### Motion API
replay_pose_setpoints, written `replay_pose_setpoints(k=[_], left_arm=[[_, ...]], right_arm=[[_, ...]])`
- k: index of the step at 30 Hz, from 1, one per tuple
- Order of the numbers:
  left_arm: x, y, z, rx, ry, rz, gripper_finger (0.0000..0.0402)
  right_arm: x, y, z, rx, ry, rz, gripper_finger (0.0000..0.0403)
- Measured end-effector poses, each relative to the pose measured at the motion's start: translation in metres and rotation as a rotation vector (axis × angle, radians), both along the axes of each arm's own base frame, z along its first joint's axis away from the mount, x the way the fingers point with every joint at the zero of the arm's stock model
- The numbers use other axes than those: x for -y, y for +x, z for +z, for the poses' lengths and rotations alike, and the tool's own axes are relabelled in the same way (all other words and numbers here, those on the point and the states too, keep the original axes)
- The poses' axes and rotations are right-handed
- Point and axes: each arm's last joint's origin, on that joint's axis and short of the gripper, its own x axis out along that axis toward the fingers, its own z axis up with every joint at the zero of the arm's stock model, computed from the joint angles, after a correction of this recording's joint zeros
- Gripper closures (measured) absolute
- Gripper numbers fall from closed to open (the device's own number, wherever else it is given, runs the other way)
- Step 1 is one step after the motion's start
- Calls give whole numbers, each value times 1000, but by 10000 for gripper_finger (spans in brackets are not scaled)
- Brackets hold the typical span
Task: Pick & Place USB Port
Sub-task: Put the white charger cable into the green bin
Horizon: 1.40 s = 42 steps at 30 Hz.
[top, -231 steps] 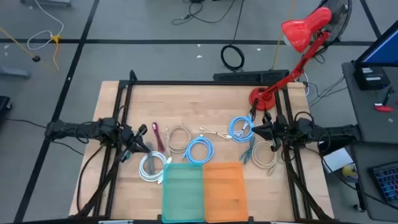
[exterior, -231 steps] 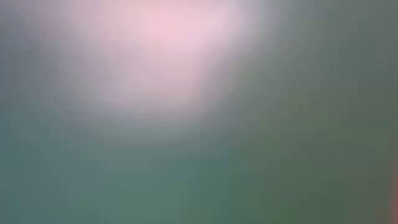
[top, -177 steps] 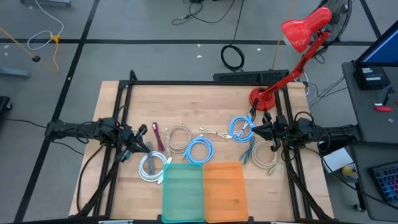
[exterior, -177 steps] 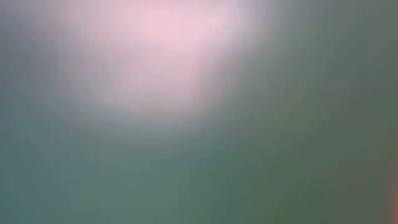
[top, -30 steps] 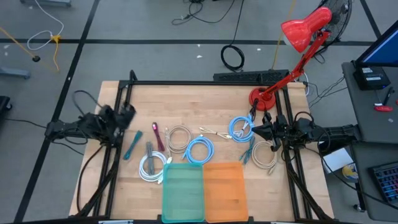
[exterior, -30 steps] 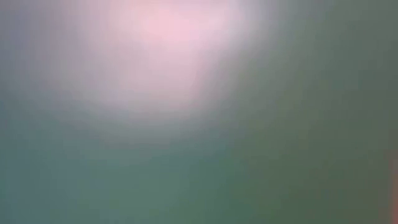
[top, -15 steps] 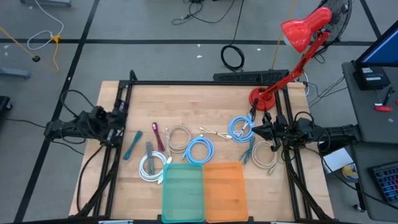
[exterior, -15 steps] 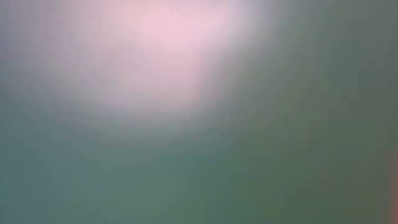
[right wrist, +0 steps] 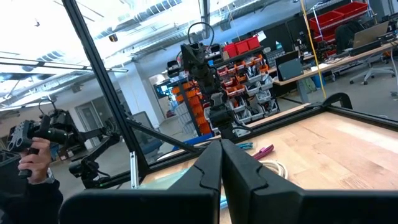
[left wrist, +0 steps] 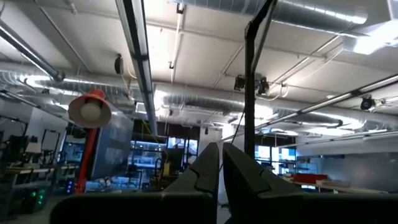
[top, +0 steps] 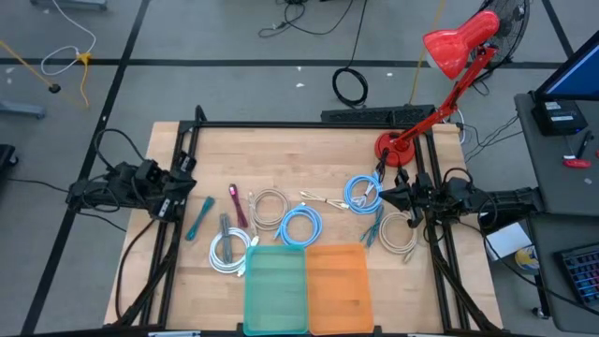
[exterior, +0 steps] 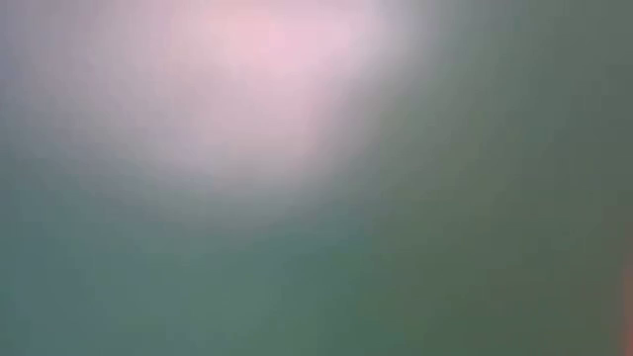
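A: Where's your USB piece, and how will it handle?

B: Your likeliest target is the teal cable (top: 199, 217), lying loose on the table (top: 309, 159) just left of the grey cable coil (top: 227, 251) and the magenta one (top: 237, 204). Nothing holds it. Judge it light and floppy, with a hard plug at each end; take it at a plug body, not mid-cord, or it will sag and slip. The green tray (top: 275, 288) and orange tray (top: 337, 288) sit at the near edge.

A: And your grippers?

B: Your left gripper (left wrist: 221, 163) is raised at the table's left edge, tilted up toward the ceiling, fingers nearly together and empty. Your right gripper (right wrist: 221, 160) waits closed and empty at the right side, by the blue coil (top: 363, 192).

A: What's changed?

B: Seconds ago your left gripper was well above that teal cable. Since then it has pulled back and lifted away; the cable lies slightly shifted.
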Motion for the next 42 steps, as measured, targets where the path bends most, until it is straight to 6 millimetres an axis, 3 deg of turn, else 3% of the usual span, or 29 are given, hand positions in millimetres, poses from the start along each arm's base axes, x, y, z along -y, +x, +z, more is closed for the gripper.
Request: replay_pose_setpoints(k=[5,8,12,23,27,30,34,38,42], left_arm=[[-1,1,-1,-19,-4,33,378],[-2,2,-2,-29,11,78,378],[-3,4,-5,-60,6,142,378],[-4,5,-7,-82,7,188,378],[-4,5,-8,-94,9,189,378],[-4,6,-8,-97,7,198,378],[-5,6,-9,-108,8,226,378],[-6,6,-9,-116,2,247,378],[-6,7,-10,-125,5,258,378]], right_arm=[[0,0,0,0,-56,-17,403],[2,-1,3,29,-190,-108,403],[4,-4,13,115,-215,-205,403],[12,-36,54,567,-207,-576,403],[13,-43,60,638,-248,-636,403],[12,-31,53,467,-303,-614,399],[16,-16,64,94,-295,-662,373],[18,3,62,-206,-333,-748,324],[17,24,63,-349,-390,-724,269]])
